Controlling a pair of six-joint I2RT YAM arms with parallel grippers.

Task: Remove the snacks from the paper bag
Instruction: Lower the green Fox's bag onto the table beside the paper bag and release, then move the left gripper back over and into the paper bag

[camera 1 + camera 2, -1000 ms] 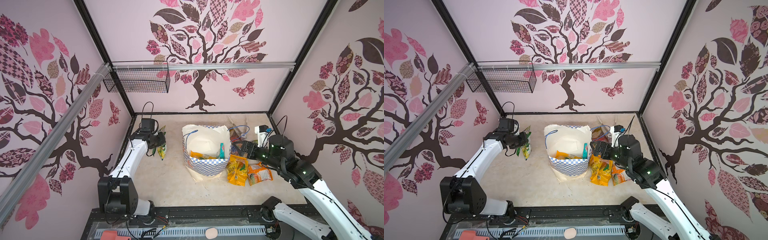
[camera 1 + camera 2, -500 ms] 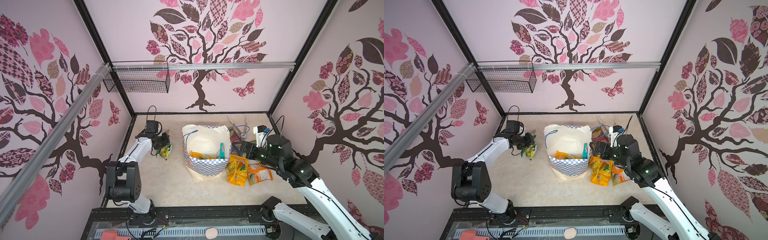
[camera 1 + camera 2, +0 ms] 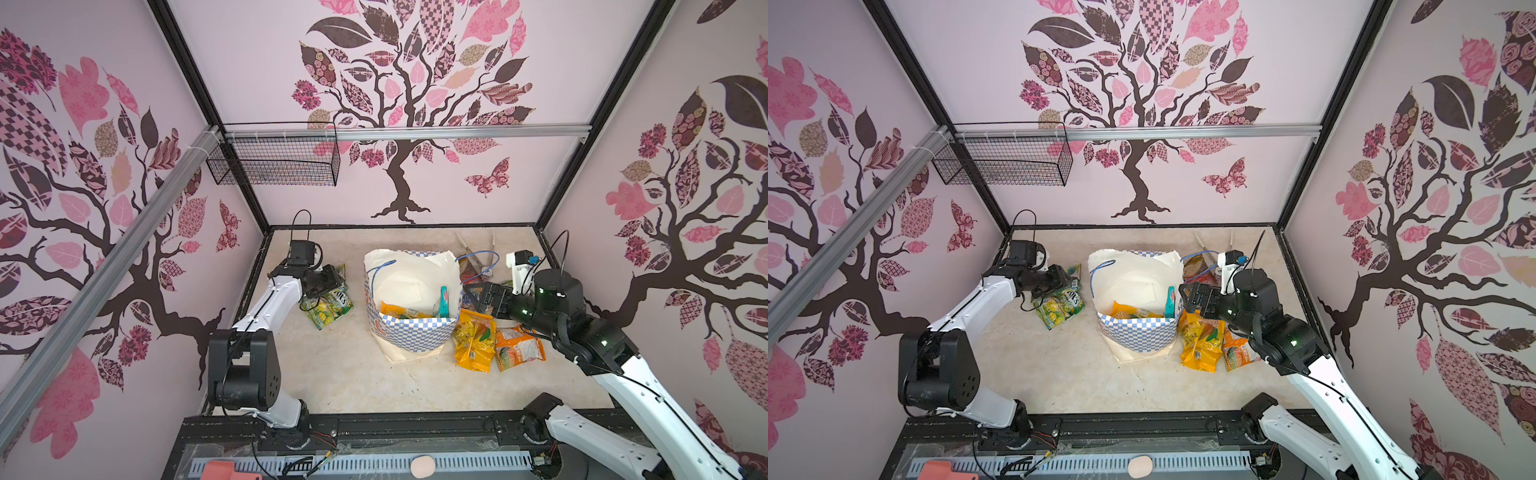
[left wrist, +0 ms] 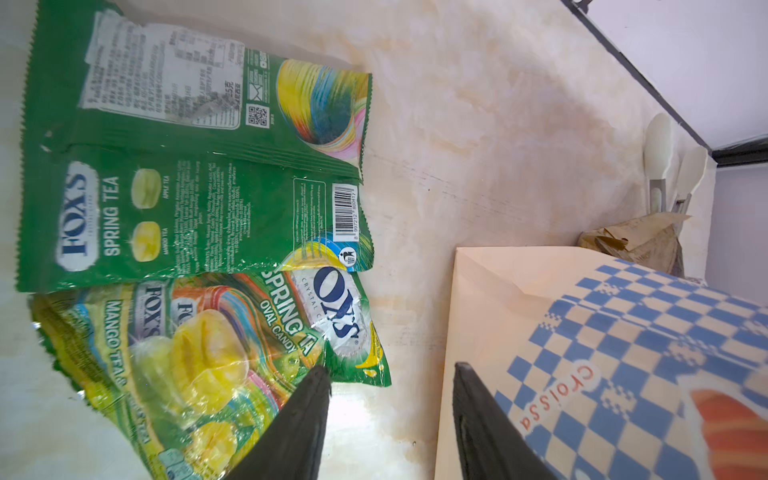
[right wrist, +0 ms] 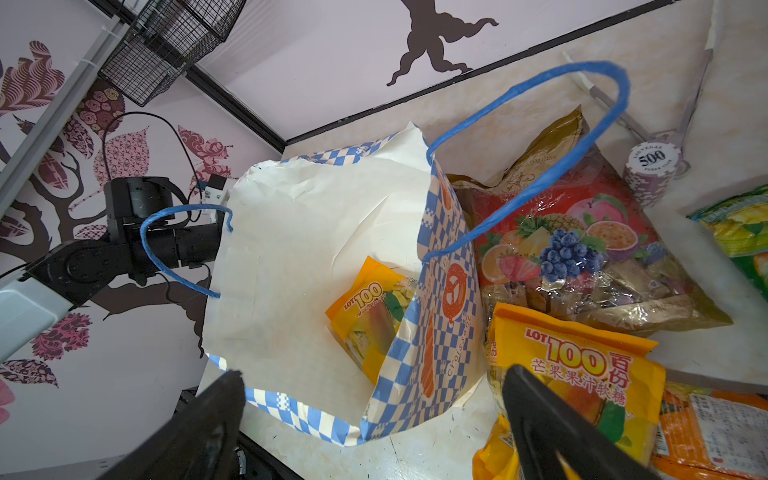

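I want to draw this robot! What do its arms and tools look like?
The left arm and right arm have white tube sections joined by chunky black joints. Thin black cables loop off them, and small green lights glow on the right one. The left tool and right tool each have two black pointed fingers.

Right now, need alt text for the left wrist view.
The left gripper is open and empty above the beige table, next to a face-up green Fox's candy packet and a face-down green packet, edges meeting. The checkered paper bag stands on the gripper's other side, with white-tipped tongs by the far wall.
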